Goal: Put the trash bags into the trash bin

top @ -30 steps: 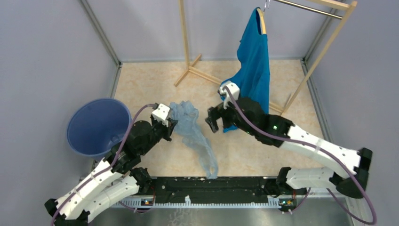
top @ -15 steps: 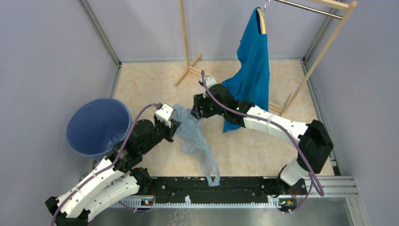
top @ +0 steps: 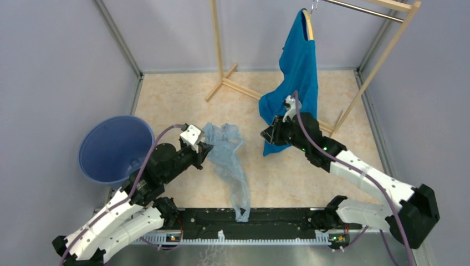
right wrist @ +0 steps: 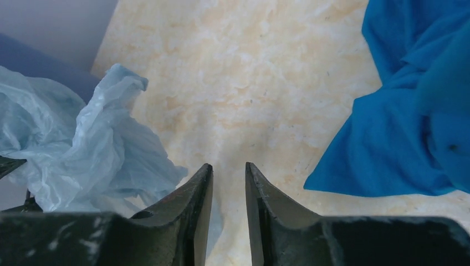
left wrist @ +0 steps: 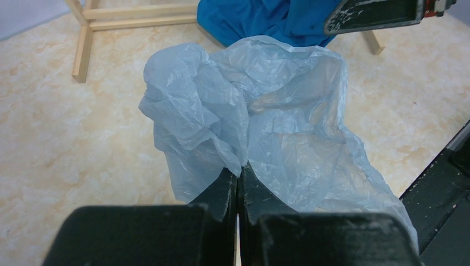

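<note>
Pinched tight in left gripper (left wrist: 238, 173) jaws: translucent trash bag (left wrist: 266, 111), tail trailing below. Parted and empty at right gripper (right wrist: 228, 166). Lift high, then swing to blue trash bin (top: 113, 160) behind the left jaws, tail clearing rim.

White arms (top: 119, 213), black joints and claws (top: 206, 151) (top: 266, 134), purple cables (top: 161, 134).
</note>
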